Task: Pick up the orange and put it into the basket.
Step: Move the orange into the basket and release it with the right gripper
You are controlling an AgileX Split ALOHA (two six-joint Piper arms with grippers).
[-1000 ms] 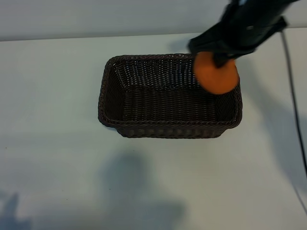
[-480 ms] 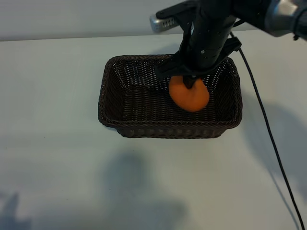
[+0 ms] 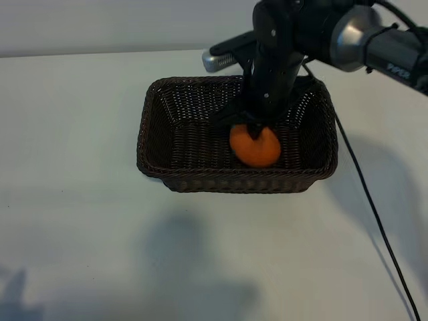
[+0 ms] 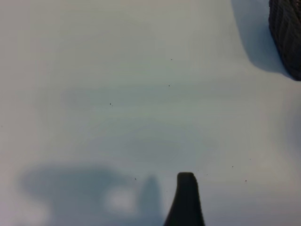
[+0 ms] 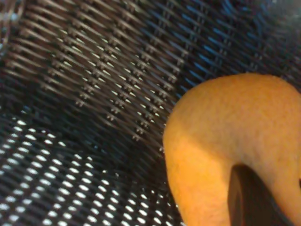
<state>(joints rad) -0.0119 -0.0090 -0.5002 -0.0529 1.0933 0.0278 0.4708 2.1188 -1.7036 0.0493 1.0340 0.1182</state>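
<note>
Counter (image 3: 80,221) surface, pale and plain, carries the basket (image 3: 152,140) near its far edge. Right pincer (image 3: 256,128) reaches down inside the basket, clamped narrow on the orange (image 3: 254,147), which sits low toward the basket's right half. Left pincer (image 4: 186,197) hangs spread wide over bare counter, apart from the basket.

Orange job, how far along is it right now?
Done: the orange is picked up and carried inside the basket, low over its floor. In hand: the right pincer is shut on the orange from above. Left: let go and lift clear. The left pincer sits idle over bare table.
</note>
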